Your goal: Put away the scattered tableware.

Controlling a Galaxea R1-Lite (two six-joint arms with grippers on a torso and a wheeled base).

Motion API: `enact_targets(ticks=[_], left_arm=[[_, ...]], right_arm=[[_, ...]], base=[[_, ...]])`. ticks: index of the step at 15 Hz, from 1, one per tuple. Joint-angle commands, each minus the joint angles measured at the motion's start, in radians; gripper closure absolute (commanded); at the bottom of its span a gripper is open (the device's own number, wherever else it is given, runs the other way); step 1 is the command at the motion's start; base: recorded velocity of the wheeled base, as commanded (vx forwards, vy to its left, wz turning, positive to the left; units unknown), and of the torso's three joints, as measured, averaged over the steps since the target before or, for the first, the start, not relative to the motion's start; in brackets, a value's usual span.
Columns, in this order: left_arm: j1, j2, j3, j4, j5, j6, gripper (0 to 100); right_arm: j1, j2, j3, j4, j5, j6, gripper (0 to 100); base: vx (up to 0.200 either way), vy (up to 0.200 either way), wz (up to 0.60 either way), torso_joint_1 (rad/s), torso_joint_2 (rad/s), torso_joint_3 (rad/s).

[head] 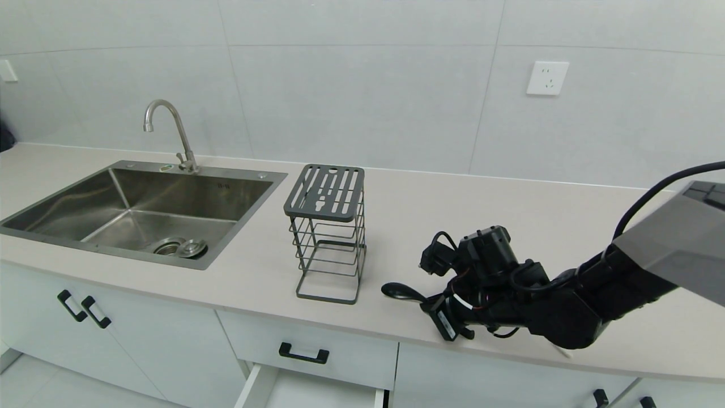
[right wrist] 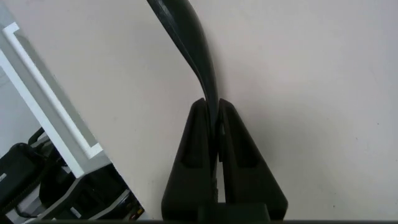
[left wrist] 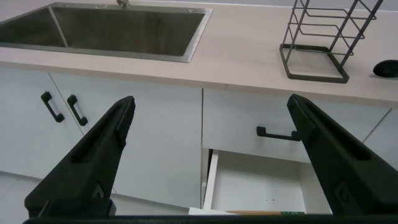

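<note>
Right tool [right wrist: 216,109] clamping black spoon [right wrist: 188,38], left tool [left wrist: 211,106] wide, beige countertop [head: 510,215], grey tiled wall [head: 368,85]

Spread hand [left wrist: 210,104] before pulled-out drawer [left wrist: 268,182]

black spoon [head: 400,291], dark grey rack [head: 325,191]; beige countertop [head: 510,226]

Even, diffuse light fills the scene; the pale matte countertop [head: 425,198] and light grey wall tiles [head: 368,85] read evenly bright. The dark grey wire rack [head: 323,215] casts a faint, soft shadow at its base. The stainless steel sink [head: 187,195] shows a muted sheen on its walls, and the glossy black spoon [right wrist: 199,62] carries a thin highlight. In the head view, tile joints bow toward the edges.
</note>
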Motion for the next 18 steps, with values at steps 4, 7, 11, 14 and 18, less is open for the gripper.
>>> enact_targets(ticks=[4, 7, 11, 14, 18], left_arm=[[0.001, 0.001, 0.000, 0.000, -0.001, 0.000, 0], [0.001, 0.001, 0.000, 0.000, 0.001, 0.000, 0], [0.001, 0.001, 0.000, 0.000, 0.001, 0.000, 0], [0.001, 0.001, 0.000, 0.000, -0.001, 0.000, 0], [0.001, 0.001, 0.000, 0.000, -0.001, 0.000, 0]], right_arm=[[0.061, -0.066, 0.023, -0.002, -0.031, 0.003, 100], [0.124, -0.130, 0.072, -0.002, -0.035, 0.052, 100], [0.176, -0.167, 0.114, -0.002, -0.037, 0.058, 100], [0.235, -0.173, 0.126, -0.005, -0.035, 0.057, 100], [0.322, -0.172, 0.128, -0.015, -0.034, 0.061, 100]], base=[[0.000, 0.000, 0.00, 0.000, 0.00, 0.000], [0.000, 0.000, 0.00, 0.000, 0.00, 0.000], [0.000, 0.000, 0.00, 0.000, 0.00, 0.000], [0.000, 0.000, 0.00, 0.000, 0.00, 0.000], [0.000, 0.000, 0.00, 0.000, 0.00, 0.000]])
